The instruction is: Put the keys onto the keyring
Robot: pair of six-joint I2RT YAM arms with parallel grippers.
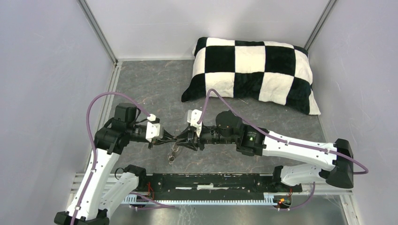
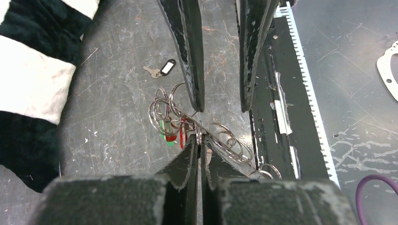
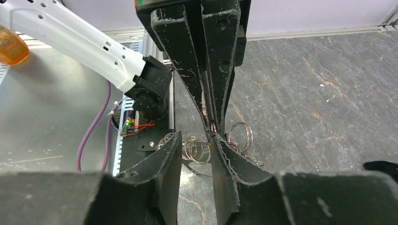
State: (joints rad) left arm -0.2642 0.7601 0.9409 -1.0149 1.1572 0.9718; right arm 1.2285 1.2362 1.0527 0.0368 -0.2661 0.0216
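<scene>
The keyring is a tangle of silver wire rings hanging well above the table. A red tag and a green tag of the keys lie on the table behind it. My left gripper is shut on one ring at its fingertips. Facing it tip to tip, my right gripper is open, with some rings showing just past its gap. A small key with a black oblong tag lies apart on the table. In the top view both grippers meet above the dangling ring cluster.
A black-and-white checked pillow lies at the back right. The black rail runs along the near edge below the grippers. White walls close the left, right and back sides.
</scene>
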